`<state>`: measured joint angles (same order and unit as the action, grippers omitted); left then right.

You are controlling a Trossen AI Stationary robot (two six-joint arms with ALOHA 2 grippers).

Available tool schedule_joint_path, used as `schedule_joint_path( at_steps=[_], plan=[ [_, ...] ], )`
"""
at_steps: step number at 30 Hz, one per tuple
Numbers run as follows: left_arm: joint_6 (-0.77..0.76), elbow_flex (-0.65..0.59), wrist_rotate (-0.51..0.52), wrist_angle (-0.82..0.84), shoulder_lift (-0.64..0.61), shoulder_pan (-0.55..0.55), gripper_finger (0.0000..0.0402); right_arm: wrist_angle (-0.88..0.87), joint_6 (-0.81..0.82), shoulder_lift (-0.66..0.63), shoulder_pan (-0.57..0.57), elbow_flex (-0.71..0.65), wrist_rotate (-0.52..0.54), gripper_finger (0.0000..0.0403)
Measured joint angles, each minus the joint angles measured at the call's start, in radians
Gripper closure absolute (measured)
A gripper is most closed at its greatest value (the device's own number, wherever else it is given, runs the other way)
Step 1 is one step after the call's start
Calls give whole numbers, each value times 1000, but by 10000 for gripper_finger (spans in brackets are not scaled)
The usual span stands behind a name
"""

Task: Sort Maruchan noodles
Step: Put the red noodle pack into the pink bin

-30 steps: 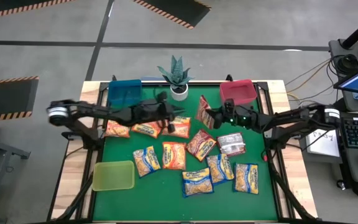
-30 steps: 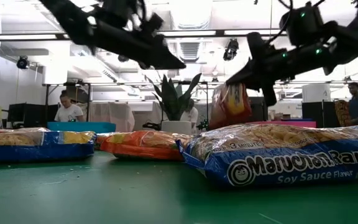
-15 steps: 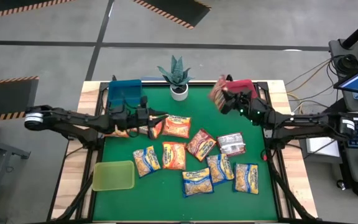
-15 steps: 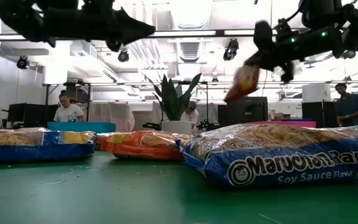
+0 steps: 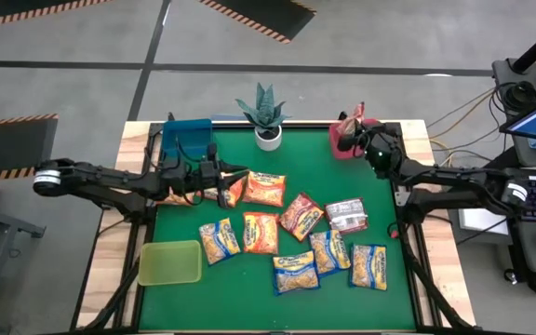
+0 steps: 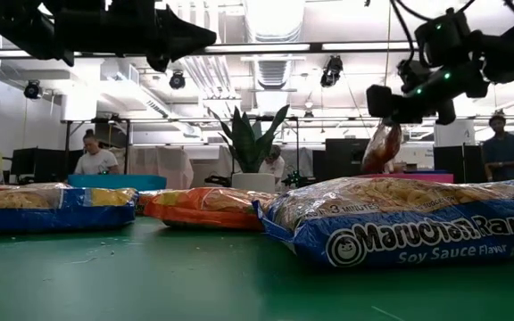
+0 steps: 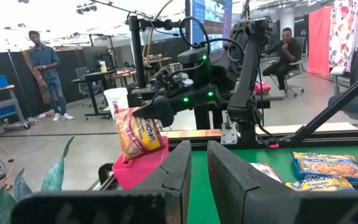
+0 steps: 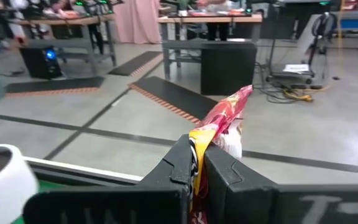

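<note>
High view shows the right gripper (image 5: pixel 354 137) at the upper right of the green table (image 5: pixel 249 279), clenched on a red noodle packet (image 5: pixel 347 123). The packet hangs over the red bin (image 5: pixel 341 149), which sits at the table's top edge near the right corner. In the low view the same packet (image 6: pixel 382 149) dangles upright under the right gripper (image 6: pixel 391 105), just above the pink rim of the bin (image 6: pixel 435 177). The right wrist view shows the two dark fingers (image 8: pixel 179 165) pinching the packet (image 8: pixel 225 121) tight.

The left gripper (image 5: pixel 223 177) hovers at the upper left of the table, near the blue bin (image 5: pixel 186 138). Its fingers (image 7: pixel 182 165) stand a little apart with nothing between them. An orange packet (image 5: pixel 264 189) lies just beside it.

A potted plant (image 5: pixel 266 116) stands at the top edge between the two bins. A yellow-green bin (image 5: pixel 169 262) sits at the lower left edge. Other packets lie flat in the middle and lower right, such as a silvery one (image 5: pixel 346 215) and a blue-edged one (image 5: pixel 368 267). Some touch each other. Bare green shows along the bottom edge and between the plant and the red bin.
</note>
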<state>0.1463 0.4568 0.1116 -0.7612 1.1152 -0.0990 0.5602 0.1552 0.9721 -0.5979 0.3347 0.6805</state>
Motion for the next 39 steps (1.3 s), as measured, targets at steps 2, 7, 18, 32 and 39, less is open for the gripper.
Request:
schedule_joint_path(
  at_steps=[2,7,18,32,39],
  plan=[
    [1,0,0,0,0,0,365,22,-9,24,-13,0,-1,394],
    [6,0,0,0,0,0,365,111,-44,81,-19,0,1,394],
    [28,0,1,-1,0,0,365,300,-90,249,-31,0,4,394],
    [28,0,1,0,0,0,365,359,-33,417,-31,0,2,394],
    [28,0,1,6,0,-1,365,359,29,451,-30,0,-8,394]
  ],
)
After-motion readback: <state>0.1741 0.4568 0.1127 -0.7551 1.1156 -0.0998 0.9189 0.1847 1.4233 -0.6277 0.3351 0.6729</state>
